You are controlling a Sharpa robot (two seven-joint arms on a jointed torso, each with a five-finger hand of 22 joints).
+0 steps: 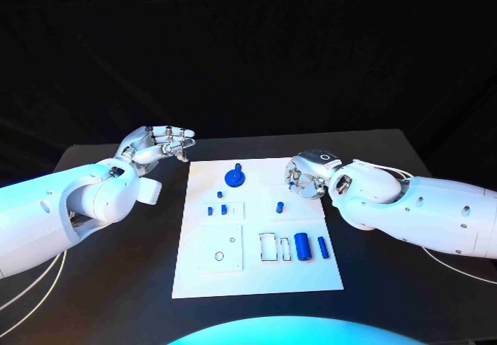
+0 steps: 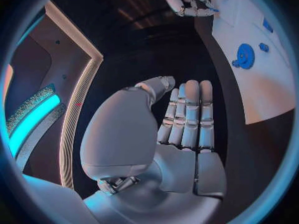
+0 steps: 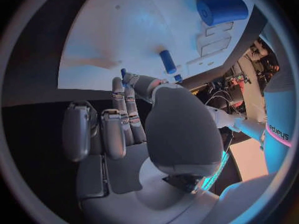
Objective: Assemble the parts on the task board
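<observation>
Your left hand hovered empty, fingers apart, left of the task board at frame centre. Your right hand, fingers curled on a small blue peg, hung over the board's upper right edge; parts lay on it.

Dim room, cool blue light on my feeds.
The white rectangular task board shines brightly; my wrist views bend edges, dark at rims.
</observation>
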